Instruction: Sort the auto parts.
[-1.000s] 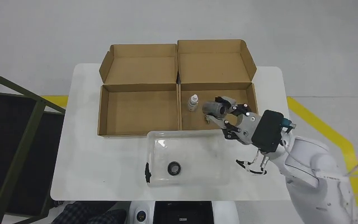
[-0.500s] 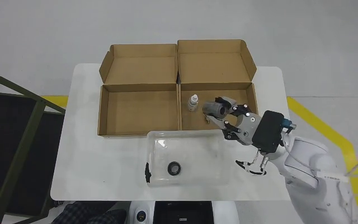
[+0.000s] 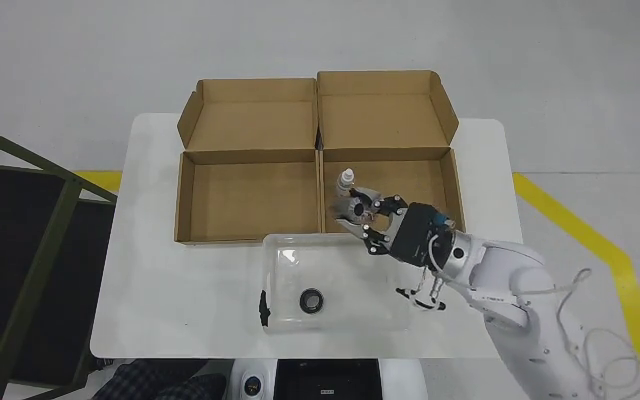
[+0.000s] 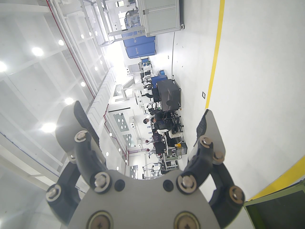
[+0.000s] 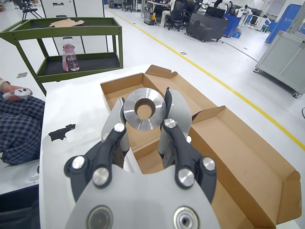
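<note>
While 1 metal part hangs in a grip over the right box [image 3: 432,185], the lot is entered as follows, every place given from that box.

1. Surface [image 3: 160,300]: white, carrying the right box and all else.
2. Left box [image 3: 247,200]: cardboard, lid open, touching the right box's side wall.
3. Clear bin [image 3: 340,312]: just beside the right box's near wall, on the robot's side.
4. Right gripper [image 5: 145,103]: above the right box's near corner, at the wall shared with the left box. Fingers clenched on the metal part.
5. Left gripper [image 4: 141,110]: fingers spread, nothing between them. Its place from the right box cannot be told.
6. Metal part [image 5: 152,123]: bright short cylinder with 1 central bore, pinched across its round flank, clear of the right box's floor.
7. Bottle [image 3: 345,181]: small, white, upright inside the right box, just beside the right gripper.
8. Black ring [image 3: 313,298]: in the clear bin, well apart from the right box.

Hazards, as judged:
- The smooth round flank may slip from the fingers.
- A release this near 2 walls may send the part over into the left box or the clear bin.
- Lowering here may topple the bottle.
</note>
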